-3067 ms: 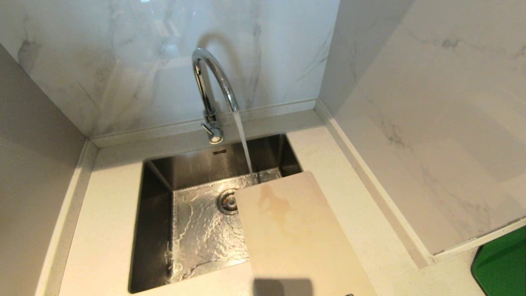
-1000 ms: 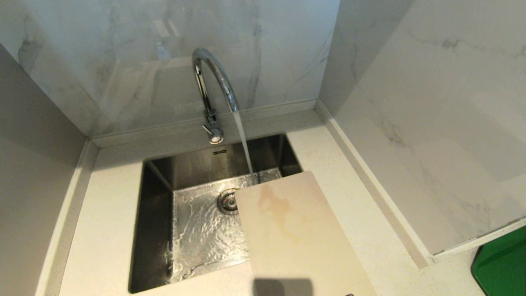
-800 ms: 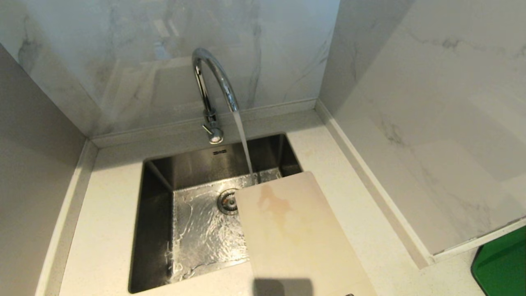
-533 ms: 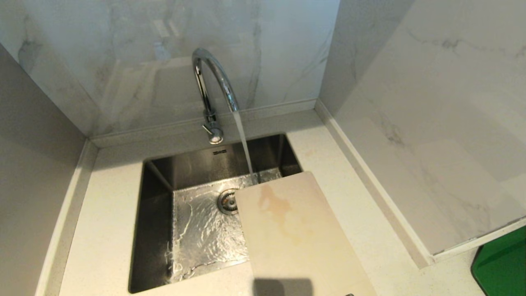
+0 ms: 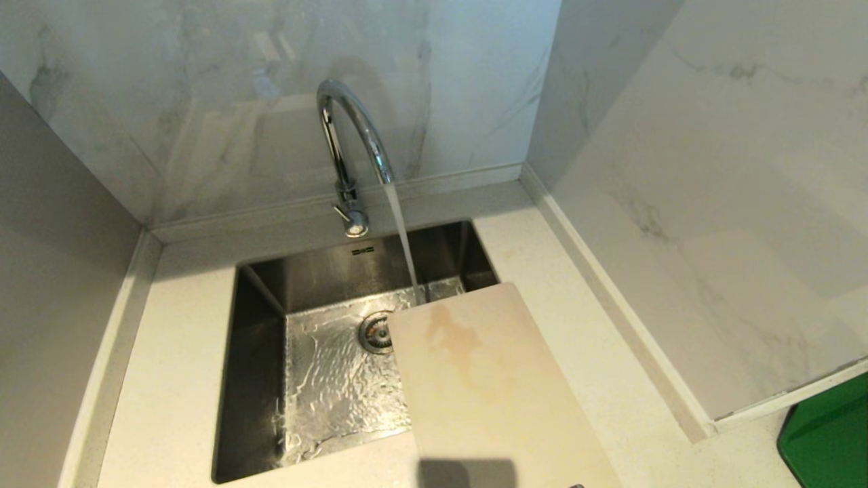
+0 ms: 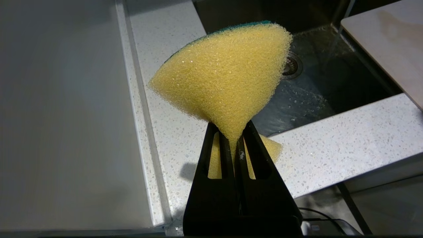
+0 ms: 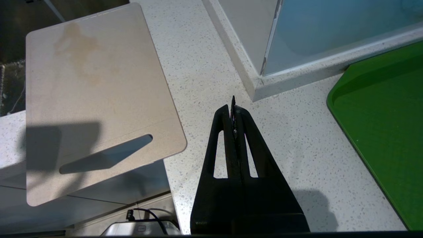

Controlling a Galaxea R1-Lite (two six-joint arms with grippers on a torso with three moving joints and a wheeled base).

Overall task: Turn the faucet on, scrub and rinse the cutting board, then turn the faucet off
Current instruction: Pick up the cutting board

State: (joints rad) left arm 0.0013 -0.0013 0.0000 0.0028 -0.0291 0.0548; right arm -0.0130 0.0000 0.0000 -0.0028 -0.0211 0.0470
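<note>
Left pincer (image 6: 235,140) clamped tight on soft yellow foam sponge (image 6: 221,76), black fingers pinching its middle. Right pincer (image 7: 233,110) closed, empty, poised above speckled white table (image 7: 297,145).

Neither arm shows in your head view. The cutting board (image 5: 491,393) runs off the bottom edge there, so its slot handle end is cut off; you only get that in the right wrist view. The green tray (image 5: 831,440) is clipped at the lower right corner, and again by the right wrist view's edge. In the left wrist view the sponge (image 6: 224,82) hides part of the sink (image 6: 330,89), and the left gripper (image 6: 235,145) covers the sponge's pinched middle.
</note>
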